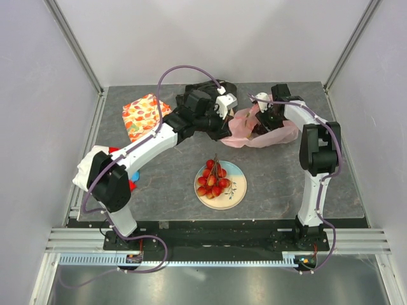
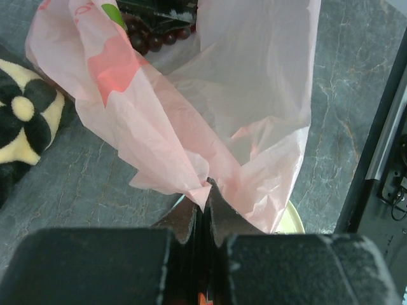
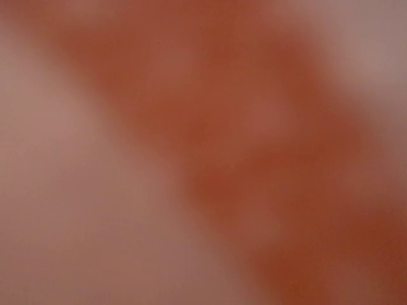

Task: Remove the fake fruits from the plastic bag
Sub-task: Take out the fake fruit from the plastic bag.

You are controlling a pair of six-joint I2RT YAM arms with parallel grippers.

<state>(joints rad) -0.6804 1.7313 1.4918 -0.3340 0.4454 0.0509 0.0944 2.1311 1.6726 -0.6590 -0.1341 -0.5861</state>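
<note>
1. The left gripper (image 2: 205, 194) is clamping a gathered fold of the plastic bag (image 2: 254, 95) at the low centre of the left wrist view. Its fingers are pressing together on the film.
2. The right gripper (image 1: 266, 119) is reaching into the bag, right of centre in the upper half of the overhead view. Its own camera is giving only a pink-red blur, so I cannot tell whether its fingers are apart or together.
3. Of the fake fruits, the red cluster (image 1: 213, 179) is lying on the plate (image 1: 236, 190) at the centre of the overhead view, well apart from the bag. The grape bunch (image 2: 156, 35) is showing at the upper edge of the left wrist view, seemingly inside the bag's mouth. The yellow fruit is not showing anywhere.
4. Handling, as judged: the bag is looking thin, light, crinkly and slippery. It is likely to be dragging along with anything pulled from it, so a pinch on a bunched fold is suiting it best.
5. The grapes are appearing light, knobbly and glossy. A grip across the body of the bunch or on its stem is looking safer than one on a single bead.
6. Standing by: the orange leaf-print cloth (image 1: 145, 114) at upper left of the overhead view, and the black patterned cloth (image 2: 25, 121) at the left edge of the left wrist view.
</note>
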